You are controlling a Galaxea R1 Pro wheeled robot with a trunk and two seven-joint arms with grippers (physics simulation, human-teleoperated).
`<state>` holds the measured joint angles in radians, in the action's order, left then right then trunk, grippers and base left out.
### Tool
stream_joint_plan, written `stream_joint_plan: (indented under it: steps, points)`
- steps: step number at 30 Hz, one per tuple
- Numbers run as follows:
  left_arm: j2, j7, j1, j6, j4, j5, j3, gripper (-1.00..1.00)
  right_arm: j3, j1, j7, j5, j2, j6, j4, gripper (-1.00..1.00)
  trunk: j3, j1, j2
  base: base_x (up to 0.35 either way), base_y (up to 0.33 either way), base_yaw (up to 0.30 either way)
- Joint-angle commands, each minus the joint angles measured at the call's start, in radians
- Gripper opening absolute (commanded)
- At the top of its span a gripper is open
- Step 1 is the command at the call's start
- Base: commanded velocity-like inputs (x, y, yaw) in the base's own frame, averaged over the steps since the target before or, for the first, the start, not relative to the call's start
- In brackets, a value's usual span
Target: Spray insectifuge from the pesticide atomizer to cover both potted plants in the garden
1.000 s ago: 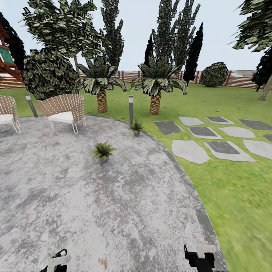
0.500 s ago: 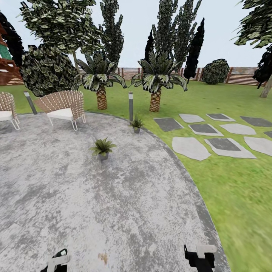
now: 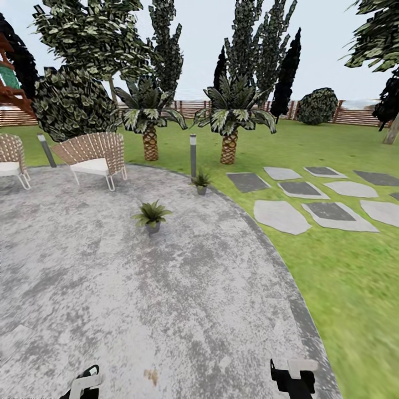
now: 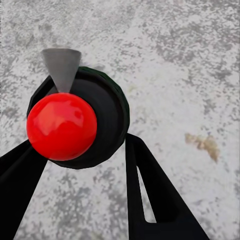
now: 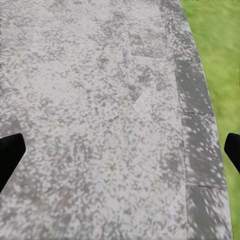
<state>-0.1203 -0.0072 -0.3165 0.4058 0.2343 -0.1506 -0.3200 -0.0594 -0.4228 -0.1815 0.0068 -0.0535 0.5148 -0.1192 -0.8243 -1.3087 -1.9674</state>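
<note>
We are looking at a task that seems about one third done. The pesticide atomizer (image 4: pixel 102 107) is sitting between the two black fingers of our left gripper (image 3: pixel 83 383), which are pressing against its sides, so we are judging the pick-up as finished. The right gripper (image 3: pixel 293 378) is hanging spread wide with nothing in it, its finger ends showing at the far edges of the right wrist view over bare paving.

The spraying is not yet begun, as far as we can tell. Both potted plants are standing well ahead of us on the patio (image 3: pixel 183 310): the nearer plant (image 3: pixel 151 215) out on the open paving, the farther plant (image 3: pixel 201 181) at the patio's edge, just beside a grey lamp post (image 3: pixel 193 155). We are judging that the approach and the coating of each plant are what is left.

Seen end-on, the atomizer is showing a round, dark, faceted body, a glossy red ball (image 4: pixel 61 126) on top and a flat grey cone (image 4: pixel 61 65) pointing away from it. The patio is looking like rough, mottled grey stone with a darker border band, meeting soft green lawn (image 3: pixel 332 266). The plants are low rosettes of stiff pointed leaves in small grey pots. Woven wicker chairs (image 3: pixel 94 158) with pale cushions are standing at the far side, and irregular flat stepping stones (image 3: pixel 280 216) are lying in the grass.
</note>
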Motion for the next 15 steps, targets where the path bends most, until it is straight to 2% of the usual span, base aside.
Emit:
stream_joint_plan:
  steps: [1, 5, 15]
  points:
    - [0.000, 0.000, -0.001, 0.004, -0.001, -0.010, -0.008, -1.00, -0.007, -0.001, -0.007, 0.001, 0.000, 0.002, 0.000, 1.00, -0.003, -0.004, -0.008, 0.000, 0.000, 0.094]
    - [0.000, 0.000, -0.001, 0.004, -0.001, -0.010, -0.008, -1.00, -0.007, -0.001, -0.007, 0.001, 0.000, 0.002, 0.001, 1.00, -0.013, -0.019, -0.036, 0.000, 0.000, 0.073]
    - [0.001, 0.000, -0.001, 0.004, -0.001, -0.010, -0.008, -1.00, -0.007, -0.001, -0.007, 0.001, 0.000, 0.002, 0.001, 1.00, -0.043, -0.057, -0.106, 0.000, 0.000, 0.006]
